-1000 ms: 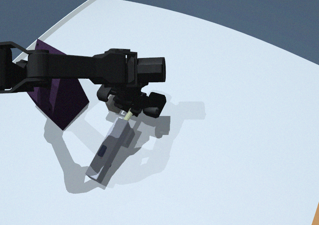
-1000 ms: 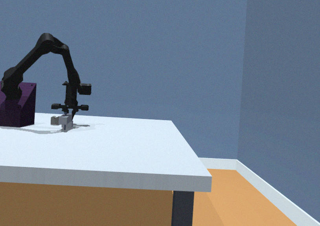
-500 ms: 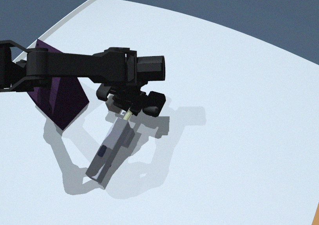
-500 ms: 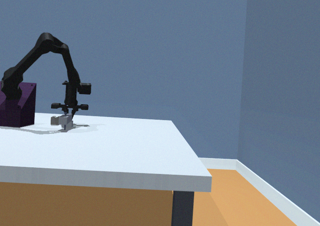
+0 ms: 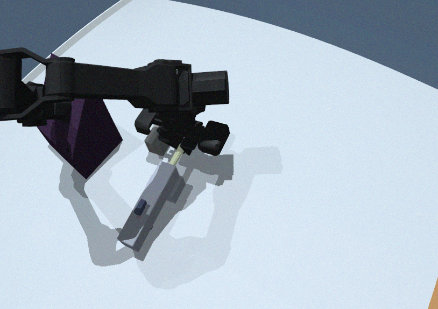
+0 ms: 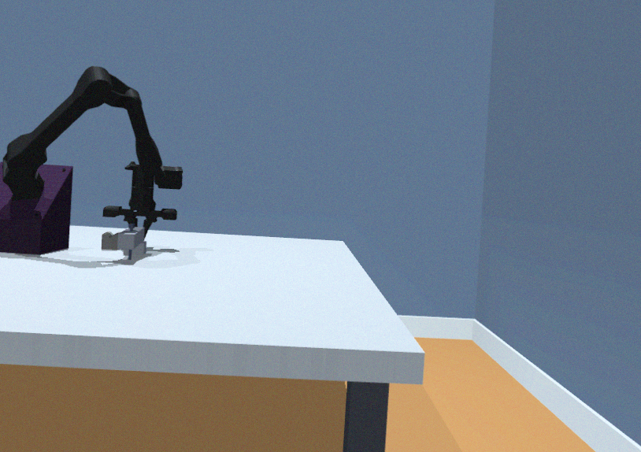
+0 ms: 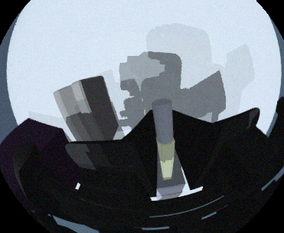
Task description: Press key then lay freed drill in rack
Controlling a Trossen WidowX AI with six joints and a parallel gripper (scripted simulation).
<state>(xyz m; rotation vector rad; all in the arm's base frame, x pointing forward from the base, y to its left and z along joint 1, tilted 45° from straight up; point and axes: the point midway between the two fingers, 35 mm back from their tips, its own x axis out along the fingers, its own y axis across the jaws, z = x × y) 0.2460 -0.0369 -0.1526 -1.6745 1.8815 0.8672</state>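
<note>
A long grey housing (image 5: 155,191) (image 6: 130,238) (image 7: 171,188) lies on the white table. A small dark blue key (image 5: 140,206) sits on its top; whether it is pressed cannot be told. The drill, with a yellow section (image 5: 176,155) (image 7: 166,155) and a grey tip section (image 7: 162,119), sticks out of the housing's end towards the arm. My gripper (image 5: 184,145) (image 7: 158,113) is shut on the drill, just beyond the housing's end. The fingers hide part of the drill in the top view. A grey-brown notched block, seemingly the rack (image 5: 155,141) (image 6: 109,242) (image 7: 97,107), stands close beside the gripper.
A dark purple wedge-shaped block (image 5: 96,133) (image 6: 55,224) (image 7: 44,146) stands on the table (image 5: 310,177) (image 6: 240,291) (image 7: 82,33), left of the rack in the top view, partly under the arm. The table's near edge (image 6: 213,355) shows in the exterior view.
</note>
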